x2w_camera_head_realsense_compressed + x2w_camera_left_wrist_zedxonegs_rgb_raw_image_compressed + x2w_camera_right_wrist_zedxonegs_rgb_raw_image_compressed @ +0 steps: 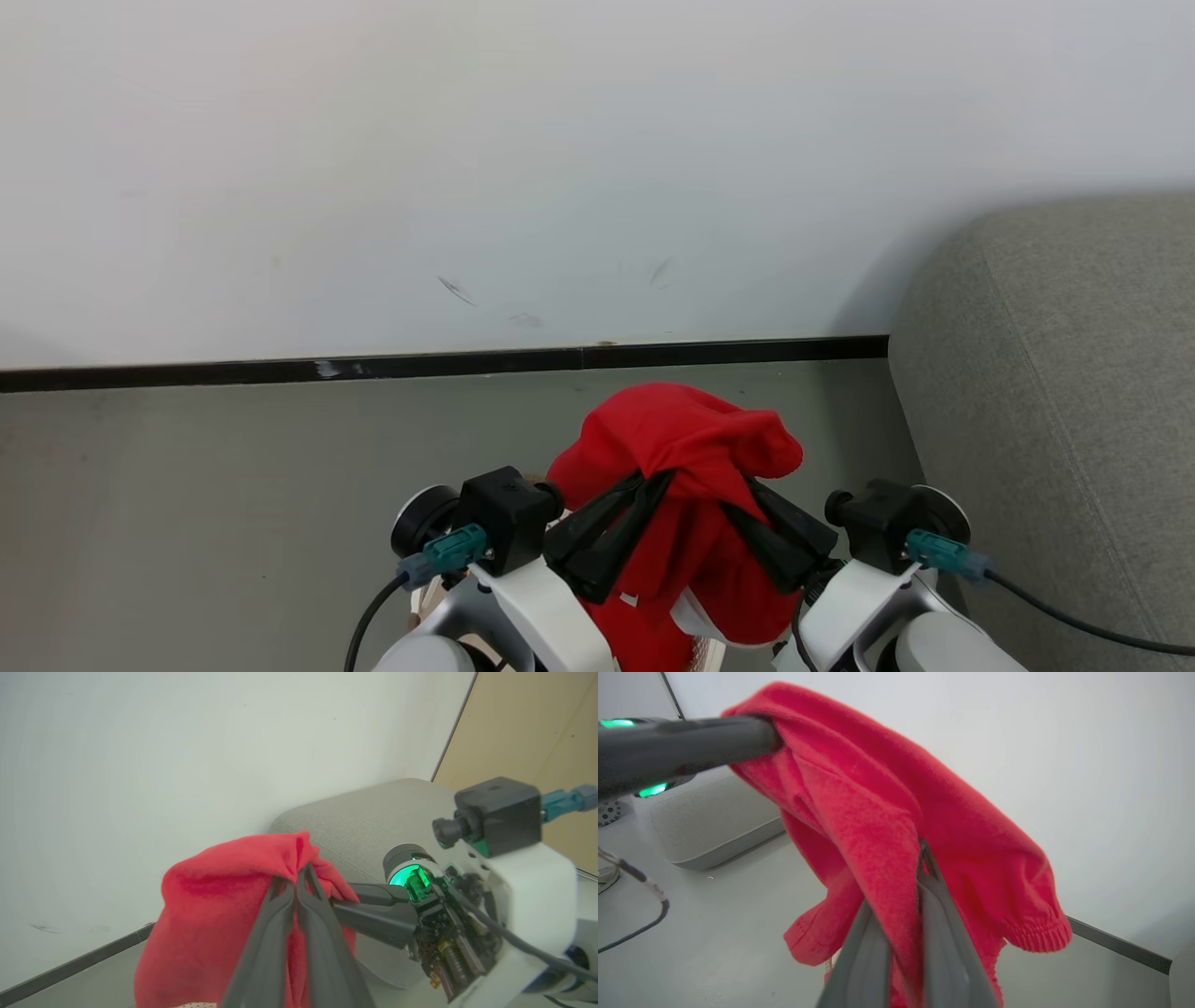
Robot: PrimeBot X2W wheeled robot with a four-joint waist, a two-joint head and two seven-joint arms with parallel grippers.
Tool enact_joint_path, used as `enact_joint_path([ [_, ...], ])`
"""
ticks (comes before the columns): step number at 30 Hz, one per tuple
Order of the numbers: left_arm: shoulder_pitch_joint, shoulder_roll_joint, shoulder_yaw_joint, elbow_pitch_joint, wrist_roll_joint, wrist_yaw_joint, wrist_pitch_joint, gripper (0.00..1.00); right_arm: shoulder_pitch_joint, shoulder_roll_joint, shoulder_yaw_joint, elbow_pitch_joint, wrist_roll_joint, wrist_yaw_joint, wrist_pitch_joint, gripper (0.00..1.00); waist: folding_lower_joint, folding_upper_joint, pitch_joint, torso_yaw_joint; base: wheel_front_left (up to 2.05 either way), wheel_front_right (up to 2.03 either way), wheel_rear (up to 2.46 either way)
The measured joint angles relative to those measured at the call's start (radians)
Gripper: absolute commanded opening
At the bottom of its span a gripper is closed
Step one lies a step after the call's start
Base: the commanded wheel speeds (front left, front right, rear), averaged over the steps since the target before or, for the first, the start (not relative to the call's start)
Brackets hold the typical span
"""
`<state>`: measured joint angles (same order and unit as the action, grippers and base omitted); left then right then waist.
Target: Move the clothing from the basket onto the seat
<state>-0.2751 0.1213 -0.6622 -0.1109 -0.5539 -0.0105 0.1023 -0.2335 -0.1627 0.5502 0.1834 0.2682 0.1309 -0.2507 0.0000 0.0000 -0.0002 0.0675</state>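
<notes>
Clothing [677,439], red bundle, hung in air between my two grippers, above grey floor [233,485], white wall [560,140] behind. My left gripper [299,873] pinched tight on fold near top of fabric, fingers together. My right gripper [924,851] clamped on cloth from other side, red fold squeezed between fingers. Loose end with ribbed cuff [1038,935] drooped beside right fingers. Seat [1055,373] stood to my right, near garment but not touching it.
</notes>
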Motion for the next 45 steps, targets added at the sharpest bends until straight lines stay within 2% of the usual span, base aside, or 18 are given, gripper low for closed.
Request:
enact_joint_path([
  [1, 0.000, 0.004, 0.000, 0.000, 0.002, 0.000, -0.002, 0.92, 0.003, -0.001, -0.002, -0.002, 0.001, 0.000, 0.000, 0.00, 0.0000, 0.0000, 0.001, -0.002, 0.00, 0.00, 0.00],
  [2, 0.000, 0.008, 0.000, 0.000, 0.003, 0.000, -0.002, 1.00, 0.004, -0.001, -0.006, -0.002, 0.001, 0.000, 0.000, 0.00, 0.0000, 0.0000, 0.001, -0.004, 0.00, 0.00, 0.00],
  [8, 0.000, 0.036, -0.010, -0.013, 0.055, -0.011, -0.041, 1.00, 0.007, -0.018, -0.048, -0.010, 0.000, 0.000, 0.000, 0.00, 0.0000, 0.0000, 0.005, -0.016, 0.00, 0.00, 0.00],
  [22, 0.021, 0.055, -0.032, -0.002, 0.072, -0.046, -0.116, 1.00, 0.054, -0.025, -0.114, -0.044, -0.013, 0.000, 0.000, 0.00, 0.0000, 0.0000, 0.014, -0.064, 0.00, 0.00, 0.00],
  [45, 0.038, 0.056, -0.061, 0.036, 0.084, -0.067, -0.193, 1.00, 0.137, -0.034, -0.235, -0.102, -0.051, 0.000, 0.000, 0.00, 0.0000, 0.0000, 0.032, -0.204, 0.00, 0.00, 0.00],
])
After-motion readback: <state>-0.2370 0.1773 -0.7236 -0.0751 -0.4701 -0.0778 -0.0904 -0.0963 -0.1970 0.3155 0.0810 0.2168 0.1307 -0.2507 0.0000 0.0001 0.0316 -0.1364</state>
